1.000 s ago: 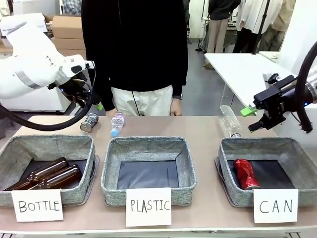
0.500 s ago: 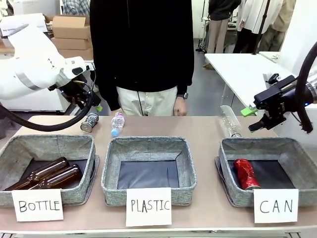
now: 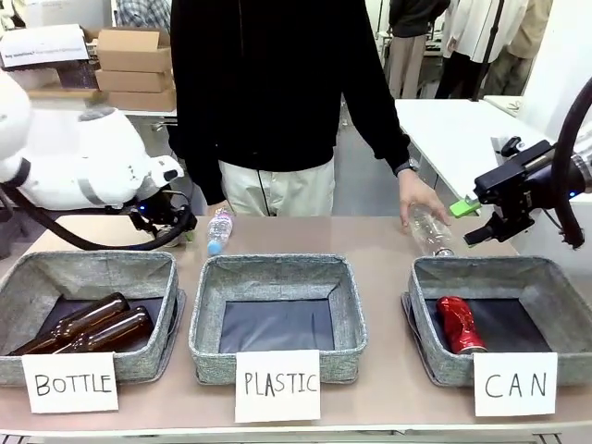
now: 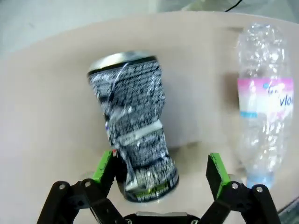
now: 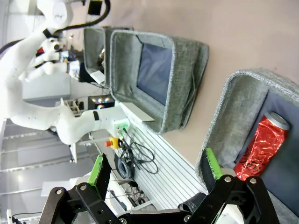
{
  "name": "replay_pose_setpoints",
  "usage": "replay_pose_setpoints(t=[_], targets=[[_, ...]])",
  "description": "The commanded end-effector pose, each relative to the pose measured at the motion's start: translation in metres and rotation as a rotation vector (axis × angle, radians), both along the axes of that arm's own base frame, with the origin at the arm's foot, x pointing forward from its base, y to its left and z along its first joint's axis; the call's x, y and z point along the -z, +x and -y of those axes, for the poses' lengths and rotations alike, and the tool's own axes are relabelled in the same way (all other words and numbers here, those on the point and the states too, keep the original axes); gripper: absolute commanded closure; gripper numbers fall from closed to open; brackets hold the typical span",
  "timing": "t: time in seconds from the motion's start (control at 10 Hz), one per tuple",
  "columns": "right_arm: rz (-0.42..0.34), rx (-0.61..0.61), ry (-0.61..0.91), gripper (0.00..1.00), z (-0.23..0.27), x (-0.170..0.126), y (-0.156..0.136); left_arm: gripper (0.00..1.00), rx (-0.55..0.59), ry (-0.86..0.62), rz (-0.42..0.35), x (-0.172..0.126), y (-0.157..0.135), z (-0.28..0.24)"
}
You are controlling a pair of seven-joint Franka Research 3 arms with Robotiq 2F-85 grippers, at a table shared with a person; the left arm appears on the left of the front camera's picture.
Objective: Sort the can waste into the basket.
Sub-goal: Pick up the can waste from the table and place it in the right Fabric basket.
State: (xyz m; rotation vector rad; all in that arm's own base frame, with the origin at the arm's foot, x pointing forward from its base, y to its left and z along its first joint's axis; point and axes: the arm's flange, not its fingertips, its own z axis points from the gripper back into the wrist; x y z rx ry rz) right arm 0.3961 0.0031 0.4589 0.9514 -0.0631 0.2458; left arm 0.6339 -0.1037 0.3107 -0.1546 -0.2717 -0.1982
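**Left tool [image 4: 160, 168] open astride dark can; red can already binned**

Left tool: the jaws stand at full spread with nothing gripped. It is lowered to the tabletop [image 4: 42, 116]. The near end of the dark can [image 4: 133, 135] lies between its green pads [image 4: 103, 167]. One pad is touching or just short of the can's side, and the other stands apart from it. This placement is judged a pre-grasp, since the fingers straddle the can so that closing should catch it across its width. A clear plastic bottle [image 4: 266, 107] with a pink label lies beside the can, outside the far pad. The offset appears meant to keep the bottle out of the grip.

Condition of the can: dented and twisted, black with dense silvery print, with a silver rim at the end away from the tool. It lies tilted on the tabletop. The crumpled walls may yield or slip under pressure.

Right tool [image 3: 470, 222]: also wide open and empty, held just beyond the far rim of the basket [image 3: 481, 266] signed "CAN". The red can [image 3: 460, 324], shiny and creased, lies inside that basket, below the tool. A person's hand [image 3: 416, 199] rests on a clear bottle [image 3: 431, 233] just beside this tool.

Assessment: one can is sorted and one remains. The dark can is well apart from its basket, across the tabletop.
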Motion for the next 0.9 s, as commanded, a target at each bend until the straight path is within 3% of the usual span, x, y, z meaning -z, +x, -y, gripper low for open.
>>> replay_pose_setpoints(t=[0.0, 0.4, 0.5, 0.6, 0.8], targets=[[-0.013, 0.015, -0.014, 0.0, -0.0009, -0.0035, 0.0001, 0.0, -0.005, 0.0, -0.023, -0.0063, 0.0134, 0.0044], [-0.013, 0.015, -0.014, 0.0, -0.0009, -0.0035, 0.0001, 0.0, -0.02, 0.001, -0.024, -0.0032, 0.0161, 0.0077], [-0.013, 0.015, -0.014, 0.0, -0.0009, -0.0035, 0.0001, 0.23, -0.017, 0.017, -0.011, -0.0025, 0.0168, 0.0088], [-0.013, 0.015, -0.014, 0.0, -0.0009, -0.0035, 0.0001, 0.6, -0.028, 0.01, -0.028, -0.0028, 0.0165, 0.0095], [-0.013, 0.015, -0.014, 0.0, -0.0009, -0.0035, 0.0001, 1.0, -0.033, 0.022, -0.022, -0.0033, 0.0173, 0.0092]])
